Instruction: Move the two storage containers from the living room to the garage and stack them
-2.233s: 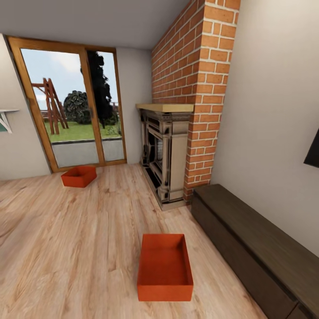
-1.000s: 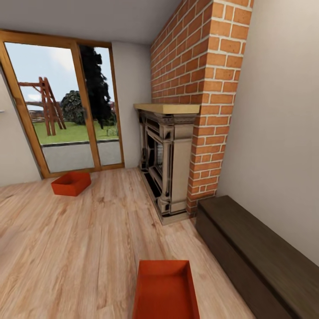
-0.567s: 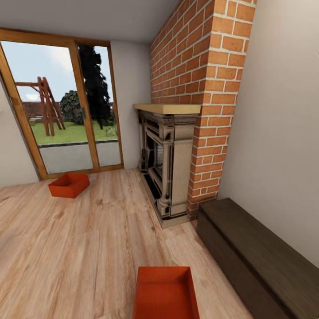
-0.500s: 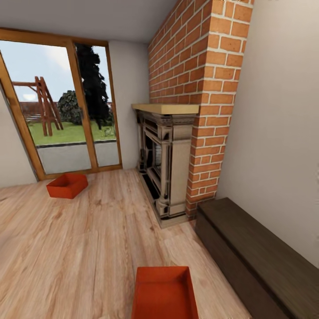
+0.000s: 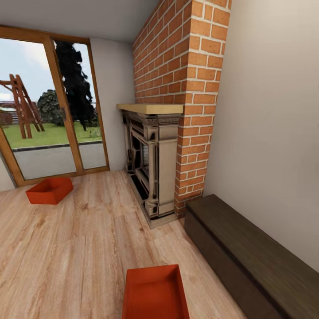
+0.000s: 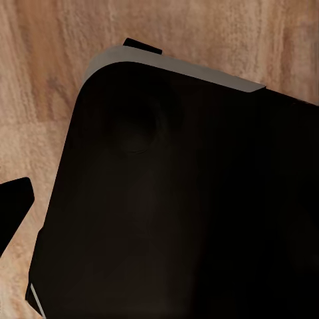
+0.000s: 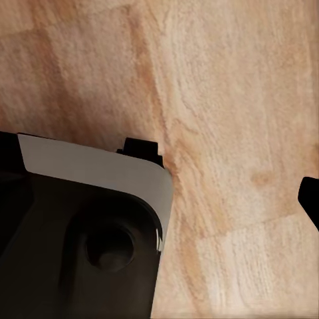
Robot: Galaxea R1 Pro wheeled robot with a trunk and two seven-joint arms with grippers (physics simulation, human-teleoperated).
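Your view has swung a bit to the right since a moment ago, so the red brick chimney (image 5: 186, 88) and stone fireplace with its wooden mantel (image 5: 153, 164) now sit closer to centre, and the far orange-red open-top plastic bin (image 5: 49, 191) has slid toward the left edge by the wood-framed glass garden doors (image 5: 48, 106). The near orange-red plastic bin (image 5: 155, 292) is right at your feet on the light wood-plank floor (image 5: 79, 248), beside the long dark wooden cabinet (image 5: 252, 257). So you're lined up for the first pickup, nothing moved yet. Can't tell how wide either claw is (wrist views just show dark housing over planks).
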